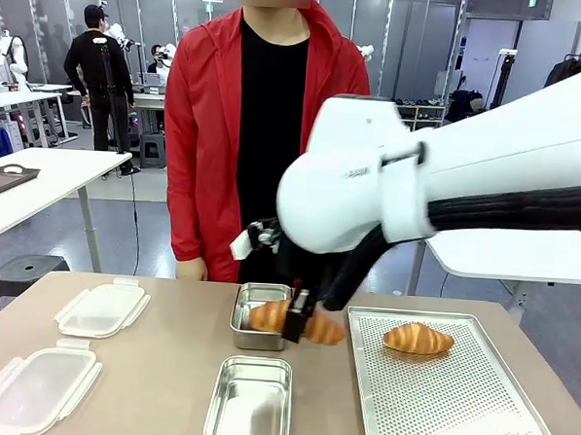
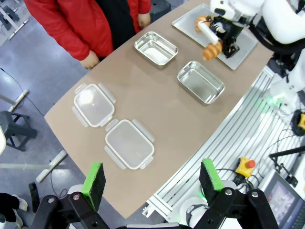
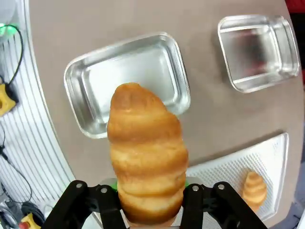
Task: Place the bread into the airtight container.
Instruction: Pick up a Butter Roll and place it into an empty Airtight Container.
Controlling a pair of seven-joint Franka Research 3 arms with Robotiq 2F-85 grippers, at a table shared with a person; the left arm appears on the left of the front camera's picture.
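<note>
My right gripper (image 1: 296, 327) is shut on a golden croissant (image 1: 295, 322) and holds it above the table, between the far steel container (image 1: 256, 313) and the tray. In the right wrist view the croissant (image 3: 145, 152) hangs in front of the near steel container (image 3: 126, 81), with the other container (image 3: 257, 50) farther off. A second croissant (image 1: 418, 338) lies on the perforated tray (image 1: 456, 402). The near container (image 1: 250, 402) has nothing in it. My left gripper (image 2: 151, 179) hangs open high above the table's edge, holding nothing.
Two clear plastic lids (image 1: 101, 308) (image 1: 33, 389) lie at the table's left. A person in a red jacket (image 1: 203, 125) stands at the far side, hands down by the edge. Bare tabletop (image 1: 175, 367) lies between lids and containers.
</note>
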